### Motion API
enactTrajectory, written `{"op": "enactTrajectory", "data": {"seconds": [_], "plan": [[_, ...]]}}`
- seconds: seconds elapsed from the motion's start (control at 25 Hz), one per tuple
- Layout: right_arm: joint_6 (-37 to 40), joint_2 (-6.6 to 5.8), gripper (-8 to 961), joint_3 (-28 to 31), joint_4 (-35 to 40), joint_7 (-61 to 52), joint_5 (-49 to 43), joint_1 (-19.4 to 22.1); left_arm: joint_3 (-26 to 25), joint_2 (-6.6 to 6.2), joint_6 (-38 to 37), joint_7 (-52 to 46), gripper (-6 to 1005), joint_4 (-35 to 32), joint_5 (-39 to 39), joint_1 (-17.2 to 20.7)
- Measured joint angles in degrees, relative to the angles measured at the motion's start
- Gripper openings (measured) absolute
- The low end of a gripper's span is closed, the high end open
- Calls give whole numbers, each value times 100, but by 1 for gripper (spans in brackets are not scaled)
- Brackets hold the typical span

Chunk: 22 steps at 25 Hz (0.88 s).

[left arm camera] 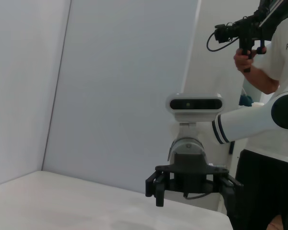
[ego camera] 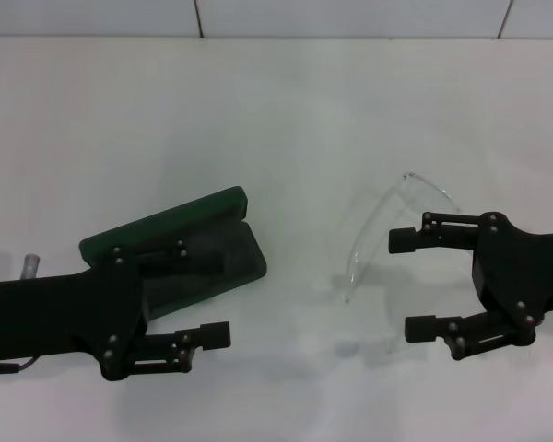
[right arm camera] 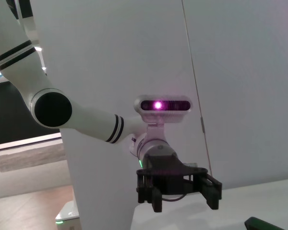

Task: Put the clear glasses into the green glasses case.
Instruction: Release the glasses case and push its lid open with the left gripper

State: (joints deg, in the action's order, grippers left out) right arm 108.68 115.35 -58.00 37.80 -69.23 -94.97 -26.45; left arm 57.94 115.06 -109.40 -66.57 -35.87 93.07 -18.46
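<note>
The clear glasses [ego camera: 387, 230] lie on the white counter [ego camera: 286, 120] right of centre, their curved front toward the far right and one thin arm running down to the near left. The right gripper [ego camera: 401, 281] sits at the right edge, its two fingers spread wide and pointing left; the far finger [ego camera: 410, 238] is well above the glasses' frame, while the near finger [ego camera: 429, 325] stays apart from them on the near side.

The green glasses case [ego camera: 189, 249] lies open left of centre, tilted, lid on the far side and dark lining showing. The left gripper [ego camera: 217, 304] reaches in from the left edge over the case's near-left part, its fingers spread, the near one [ego camera: 207, 334] beyond the case's near edge.

Bare counter separates case and glasses, and more stretches behind both to the far wall [ego camera: 350, 17].
</note>
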Motion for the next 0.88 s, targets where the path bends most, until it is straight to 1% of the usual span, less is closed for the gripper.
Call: {"op": "enactTrajectory", "data": {"seconds": [0.12,0.4,0.72,0.88], "plan": [[-87,8,876,-77,-7,0,-4,-6,8,2,-3,-37,738,2,-1,-14],[-177,21,876,-217,-4,-3,-5,3,-24,-60,-3,-603,732,-185,27,-115],[-264,49,877,-215,-48,39,12,41,-25,-35,0,-627,726,-214,27,-106],[-337,34,877,-163,-29,63,23,68,-46,-19,-72,-730,723,-360,-192,-91]]}}
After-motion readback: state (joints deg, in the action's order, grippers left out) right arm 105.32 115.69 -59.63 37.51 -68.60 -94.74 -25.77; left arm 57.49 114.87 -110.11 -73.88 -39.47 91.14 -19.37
